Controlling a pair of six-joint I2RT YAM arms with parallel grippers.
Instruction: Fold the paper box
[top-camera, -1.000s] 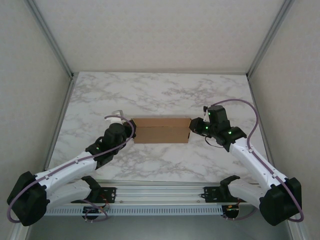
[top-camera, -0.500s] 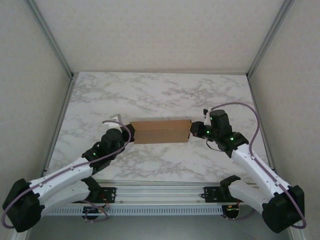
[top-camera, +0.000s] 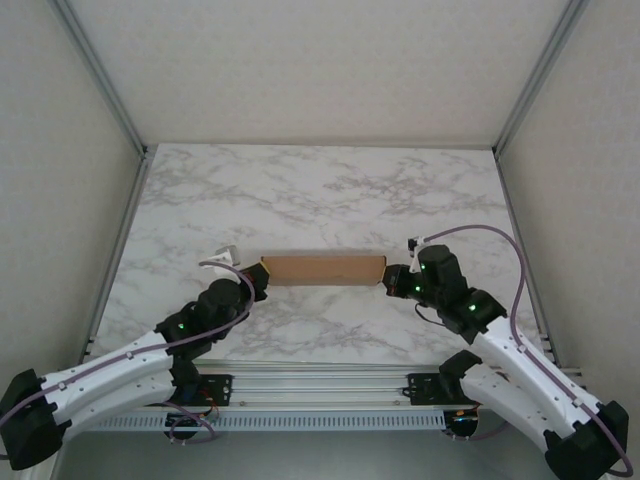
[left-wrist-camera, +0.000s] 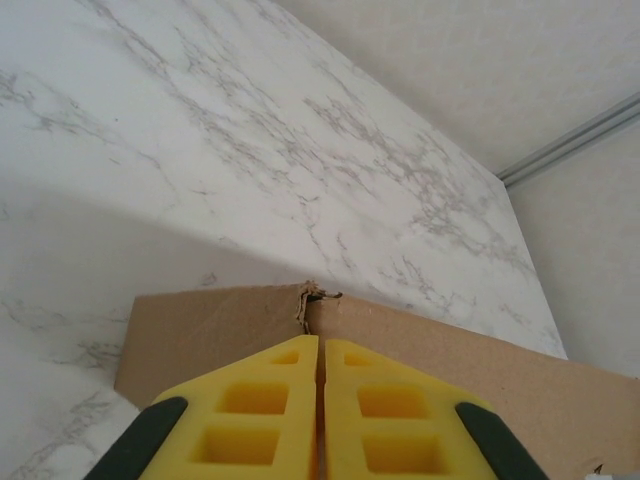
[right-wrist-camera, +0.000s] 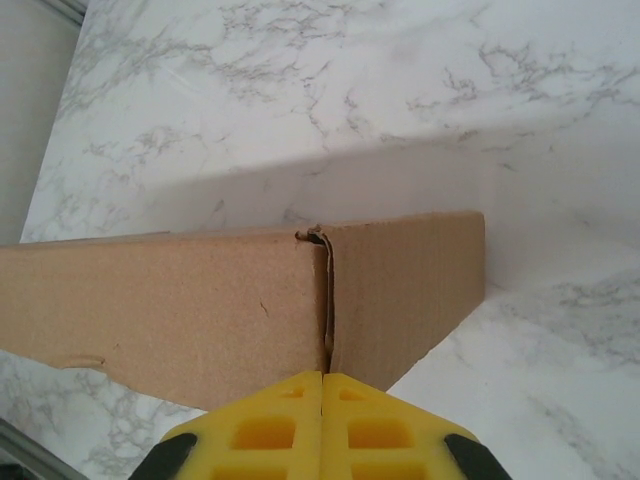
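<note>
Left pincer (top-camera: 256, 283): yellow pads pressed together on the left end of the paper box (top-camera: 322, 269), at a corner fold. Paper box: brown cardboard, set crosswise over the near middle of the marble worktop (top-camera: 330, 185), between the two pincers. Right pincer (top-camera: 392, 280): pads closed on the box's right-end corner fold.

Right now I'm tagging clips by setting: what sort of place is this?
Probably a lab robot cell, not a home: a marble-look table boxed in by plain white panels on metal framing, with two robot arms bolted to a rail at its near edge.
</note>
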